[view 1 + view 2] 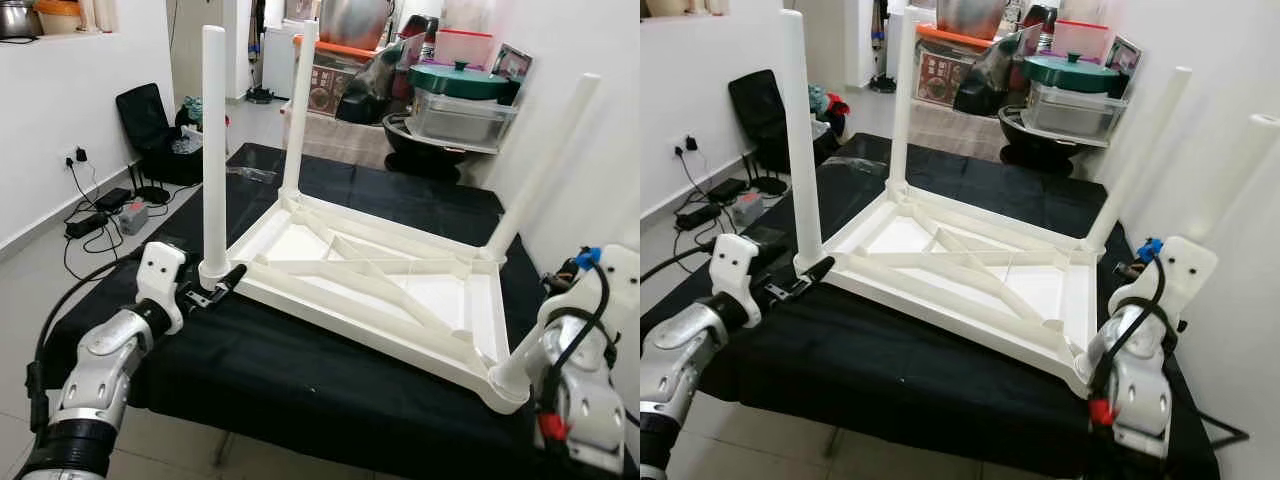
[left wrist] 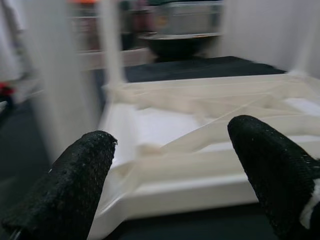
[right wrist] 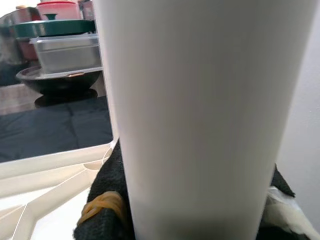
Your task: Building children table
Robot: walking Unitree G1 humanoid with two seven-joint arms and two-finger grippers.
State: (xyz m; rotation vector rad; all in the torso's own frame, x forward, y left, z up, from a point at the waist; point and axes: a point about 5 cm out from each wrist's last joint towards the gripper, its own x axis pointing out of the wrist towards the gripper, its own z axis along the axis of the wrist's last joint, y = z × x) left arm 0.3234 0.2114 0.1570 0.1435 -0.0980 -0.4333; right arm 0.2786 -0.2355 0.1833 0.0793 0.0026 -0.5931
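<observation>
Right wrist view, right tool [image 3: 200, 220] gripping leg [image 3: 200, 100]

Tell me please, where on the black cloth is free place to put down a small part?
The black cloth is bare along the near edge, between the left gripper and the right gripper, and on the far strip behind the upturned white tabletop. The middle is crowded by the tabletop and its four legs.

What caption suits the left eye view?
Upturned white table on black cloth, four legs up; right gripper holds the near-right leg.
</observation>
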